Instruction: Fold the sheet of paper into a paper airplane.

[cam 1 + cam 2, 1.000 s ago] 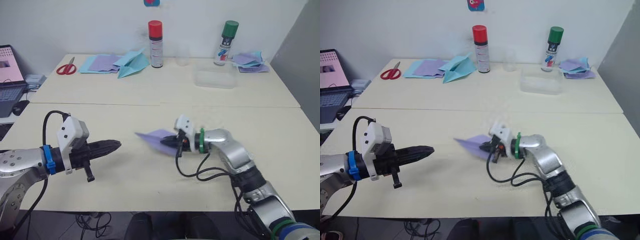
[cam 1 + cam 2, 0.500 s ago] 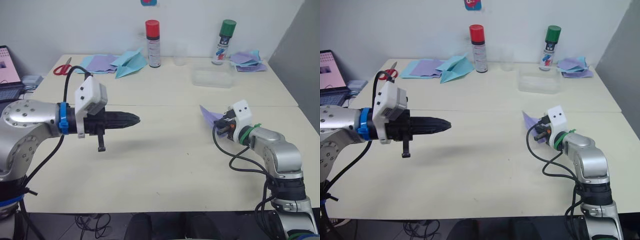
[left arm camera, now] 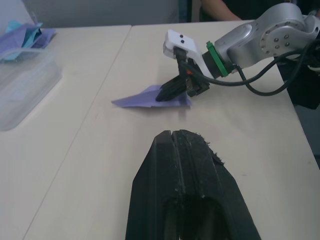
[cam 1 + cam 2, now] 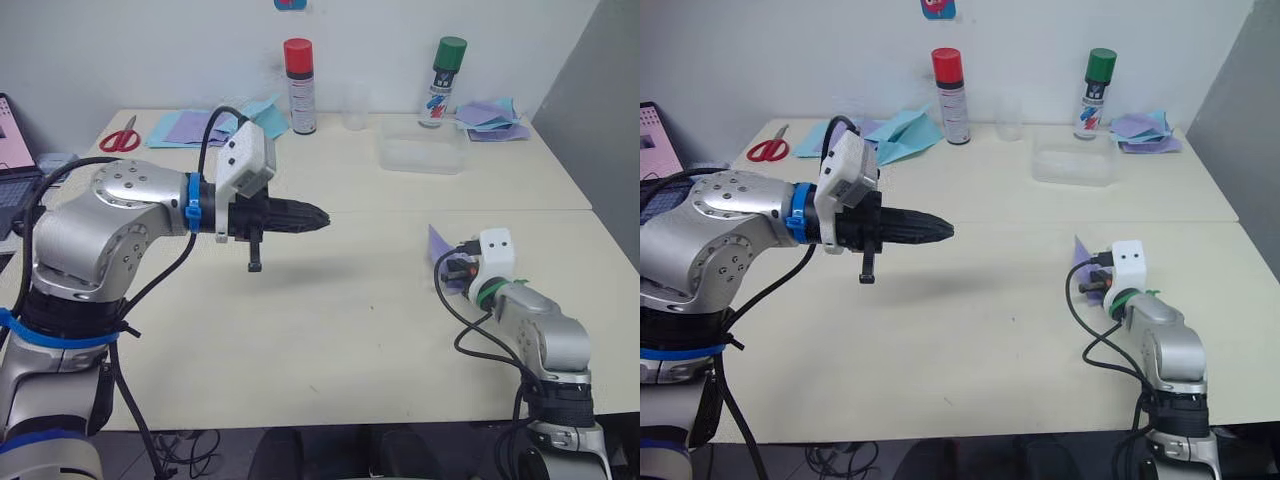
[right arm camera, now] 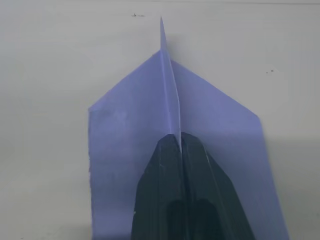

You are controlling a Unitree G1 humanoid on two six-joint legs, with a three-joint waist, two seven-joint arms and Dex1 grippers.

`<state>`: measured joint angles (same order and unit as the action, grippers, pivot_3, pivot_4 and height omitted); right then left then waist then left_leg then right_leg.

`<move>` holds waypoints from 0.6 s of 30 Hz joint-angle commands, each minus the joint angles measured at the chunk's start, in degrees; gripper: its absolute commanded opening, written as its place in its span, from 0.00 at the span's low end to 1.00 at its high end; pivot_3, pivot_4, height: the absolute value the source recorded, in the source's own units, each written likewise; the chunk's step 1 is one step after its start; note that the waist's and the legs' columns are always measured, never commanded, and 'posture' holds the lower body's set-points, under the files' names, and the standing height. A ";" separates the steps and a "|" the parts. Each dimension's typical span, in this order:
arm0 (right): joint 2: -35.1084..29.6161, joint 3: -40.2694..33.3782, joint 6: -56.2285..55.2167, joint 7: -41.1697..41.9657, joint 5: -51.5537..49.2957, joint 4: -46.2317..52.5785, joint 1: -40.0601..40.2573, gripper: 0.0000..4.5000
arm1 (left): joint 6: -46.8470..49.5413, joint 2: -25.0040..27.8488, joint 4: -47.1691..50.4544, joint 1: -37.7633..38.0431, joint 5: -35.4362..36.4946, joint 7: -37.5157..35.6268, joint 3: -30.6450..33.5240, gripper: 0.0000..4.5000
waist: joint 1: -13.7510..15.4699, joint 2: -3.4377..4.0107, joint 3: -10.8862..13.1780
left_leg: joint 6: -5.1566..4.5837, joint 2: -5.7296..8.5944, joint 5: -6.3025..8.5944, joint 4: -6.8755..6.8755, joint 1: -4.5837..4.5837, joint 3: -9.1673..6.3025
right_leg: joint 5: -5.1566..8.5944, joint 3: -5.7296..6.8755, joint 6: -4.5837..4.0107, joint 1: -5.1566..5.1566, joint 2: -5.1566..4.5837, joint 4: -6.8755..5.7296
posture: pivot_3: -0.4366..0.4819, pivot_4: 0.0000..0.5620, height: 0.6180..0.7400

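Right fingers (image 3: pixel 167 93) pinching paper airplane (image 3: pixel 145 98), drawn rightward

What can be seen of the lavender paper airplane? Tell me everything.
The paper airplane is a small pointed wedge of thin lavender paper with a raised centre fold running to its nose and a flat wing spreading to either side. It lies low over the cream table right of the table's centre, nose pointing away from the right tool, whose black fingers are shut on the centre fold at the tail. The left tool is shut and well apart from it.
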<state>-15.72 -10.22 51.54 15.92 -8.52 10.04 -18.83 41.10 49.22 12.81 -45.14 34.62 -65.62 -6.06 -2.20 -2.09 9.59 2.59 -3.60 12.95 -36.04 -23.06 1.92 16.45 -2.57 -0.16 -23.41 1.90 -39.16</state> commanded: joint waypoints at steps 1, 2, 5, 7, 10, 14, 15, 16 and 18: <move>0.20 -0.54 -1.00 -0.84 -0.98 1.43 -0.07 0.21 | -1.17 0.51 0.64 0.17 -0.87 -0.69 1.21 0.00 | 0.03 0.00 0.00 | 0.00 0.01 0.00 0.00 0.00 0.00 | 0.00 -0.01 0.00 0.00 0.00 0.00 | 0.48 0.27 1.00; 0.30 -0.52 -0.99 -0.91 -1.11 1.77 0.02 0.29 | -1.23 0.59 0.59 0.42 -1.03 -0.70 1.42 0.00 | 0.04 0.00 0.00 | 0.00 0.01 0.00 0.00 0.00 0.00 | 0.00 -0.02 0.00 0.00 -0.01 0.00 | 0.48 0.27 1.00; 0.03 -0.01 -1.64 -0.56 -1.33 3.23 0.89 0.54 | -1.39 0.92 0.70 1.29 -1.59 -0.54 1.98 0.00 | 0.06 0.00 0.00 | 0.00 0.00 0.00 0.00 -0.01 -0.02 | 0.00 0.00 0.00 0.00 -0.01 0.01 | 0.48 0.27 1.00; -0.59 0.45 -2.23 -0.18 -1.37 4.38 1.54 0.70 | -1.18 0.99 1.06 1.82 -1.62 -0.29 2.34 0.00 | 0.17 0.00 0.00 | 0.00 0.00 0.00 0.00 -0.01 -0.01 | 0.00 0.01 0.00 0.00 -0.01 0.00 | 0.48 0.27 1.00; -1.40 0.58 -2.74 0.51 -1.85 6.54 1.28 0.94 | -1.22 1.24 1.47 2.85 -1.66 -0.18 3.01 0.00 | 0.20 0.01 0.00 | 0.00 0.00 0.00 0.00 -0.01 -0.01 | 0.00 0.00 0.00 0.00 0.00 0.00 | 0.48 0.27 1.00; -3.43 0.39 -1.66 2.18 -3.62 9.59 -0.99 1.00 | -1.21 1.69 1.59 4.19 -1.76 0.04 4.18 0.00 | 0.21 0.01 0.01 | 0.00 0.00 0.00 -0.01 0.00 -0.02 | 0.00 0.00 0.00 0.00 -0.01 -0.01 | 0.48 0.27 1.00; -4.26 0.33 -1.36 2.73 -3.97 10.09 -1.73 1.00 | -1.34 1.84 1.59 4.56 -1.82 -0.01 4.45 0.00 | 0.21 0.01 0.01 | 0.00 0.00 0.00 -0.01 0.00 -0.02 | 0.00 0.00 0.00 0.00 -0.01 -0.02 | 0.48 0.27 1.00; -5.45 0.37 -1.05 3.66 -4.41 10.57 -2.79 1.00 | -1.56 2.07 1.46 5.03 -1.89 -0.13 4.78 0.00 | 0.22 0.01 0.01 | 0.00 0.00 0.00 -0.01 0.00 -0.02 | 0.00 0.00 0.00 0.00 -0.01 -0.02 | 0.48 0.27 1.00; -8.18 0.04 0.13 5.62 -5.65 11.18 -4.94 1.00 | -1.87 2.72 1.34 6.11 -1.89 -0.39 5.49 0.00 | 0.21 0.02 0.01 | 0.00 0.00 0.00 -0.01 0.00 -0.01 | 0.00 0.00 0.00 0.00 -0.01 -0.02 | 0.48 0.27 1.00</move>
<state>-22.65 -9.31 51.50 20.21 -12.92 18.46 -22.34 40.44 50.70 13.04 -38.90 32.74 -65.78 -3.18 -1.99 -2.07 9.60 2.59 -3.60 12.95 -36.06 -23.05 1.90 16.45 -2.58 -0.16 -23.41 1.90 -39.18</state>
